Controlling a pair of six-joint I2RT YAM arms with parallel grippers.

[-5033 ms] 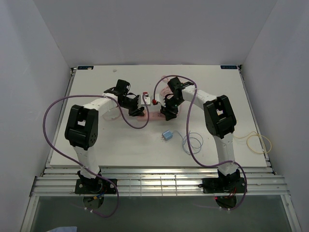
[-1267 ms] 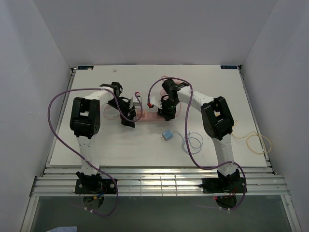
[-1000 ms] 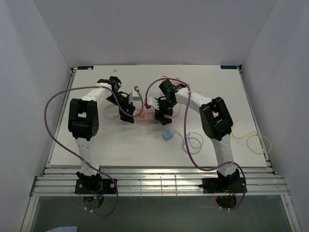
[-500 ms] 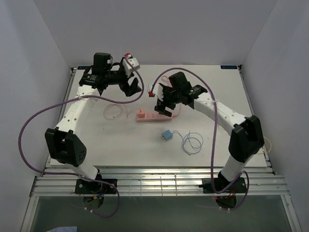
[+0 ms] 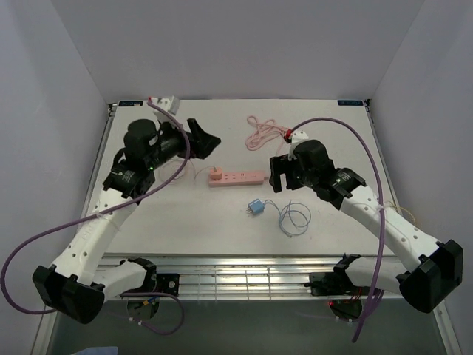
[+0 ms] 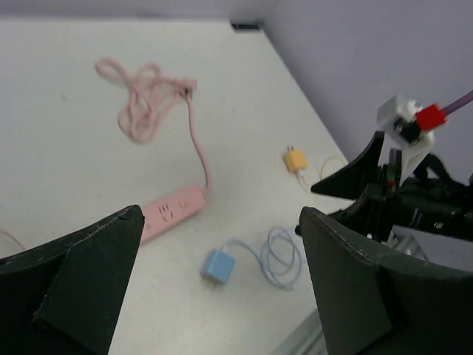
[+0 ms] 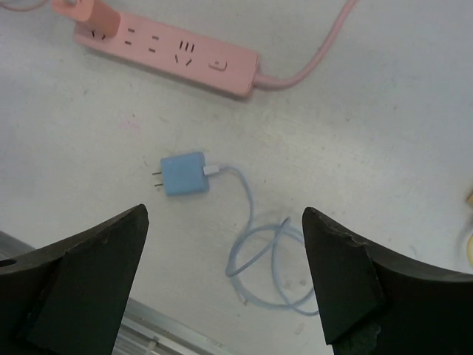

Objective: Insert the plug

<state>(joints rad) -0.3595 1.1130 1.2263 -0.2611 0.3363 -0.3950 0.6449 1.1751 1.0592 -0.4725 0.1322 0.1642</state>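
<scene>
Backing off since a second ago, right gripper and left gripper are hanging wide open and empty, no longer crowding the pink power strip. Blue plug is lying at the strip's 5 o'clock, apart from it. Right gripper, being nearer, should be pinching the plug's body, leaving prongs free and cord trailing. Socket slots are showing clearly in the right wrist view

Worktop: white, matt, smooth.
Power strip: pink plastic, smooth, slight sheen. Its cord: same pink, rubbery look.
Blue plug, just beside the strip: smooth plastic body, two small metal prongs. Its cable: pale blue, smooth.
Fingers of the right claw: black, matt, plastic-looking.
</scene>
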